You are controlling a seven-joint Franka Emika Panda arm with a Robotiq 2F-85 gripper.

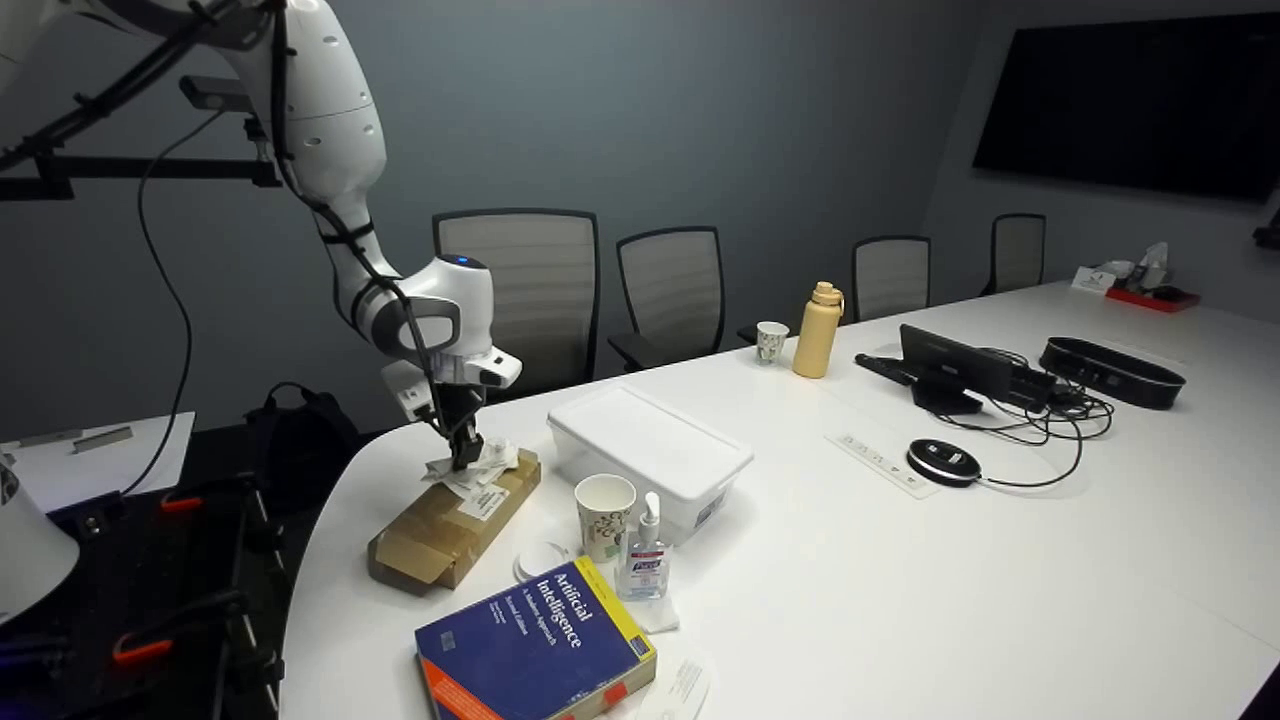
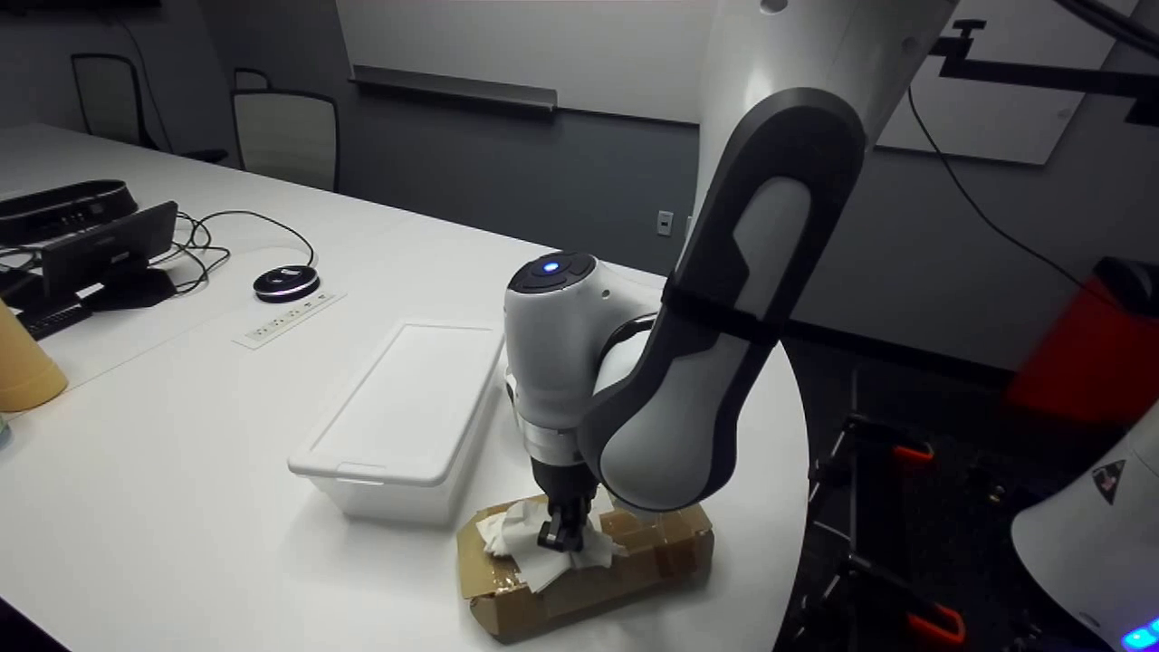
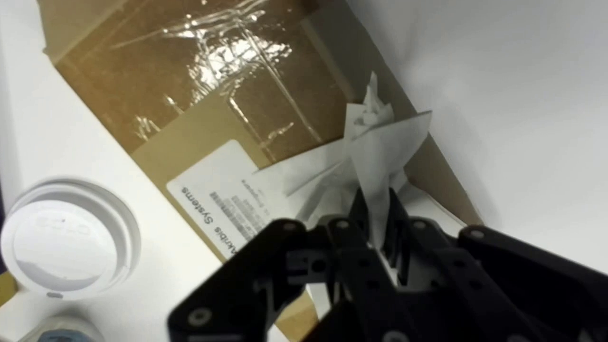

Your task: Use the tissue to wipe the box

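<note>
The worktop (image 1: 950, 580) is white, with one end curved and one long edge lined with chairs (image 1: 515, 290). The robot arm (image 2: 552, 362) extends over the curved end edge, wrist directed downward near the rounded corner on the chair side. Inward of that corner, a white lidded container (image 1: 640, 430) stands upright. The box (image 1: 445, 530), tan cardboard, lies flat just beside the container and near the curved edge; its top face carries clear tape (image 3: 266, 90) and a printed label (image 3: 228, 204). A blue and yellow book (image 1: 530, 640) lies near the same edge, farther than the box from the chair-lined side. A yellow bottle (image 1: 818, 335) stands toward the chair-lined edge, well apart from the corner. The end effector (image 3: 378, 213) is clenched on the tissue (image 2: 522, 536); in the wrist view a fold of the paper sits between its jaws. Contact between the jaws and the box cannot be determined. A patterned paper cup (image 1: 605, 515) stands upright between container and book, with a pump-topped sanitizer bottle (image 1: 643, 565) just beside it. The tissue, whitish and crumpled, is spread on the box's top face, at the edge of the label. A round lid (image 3: 59, 244) lies on the worktop near the box's long side.
</note>
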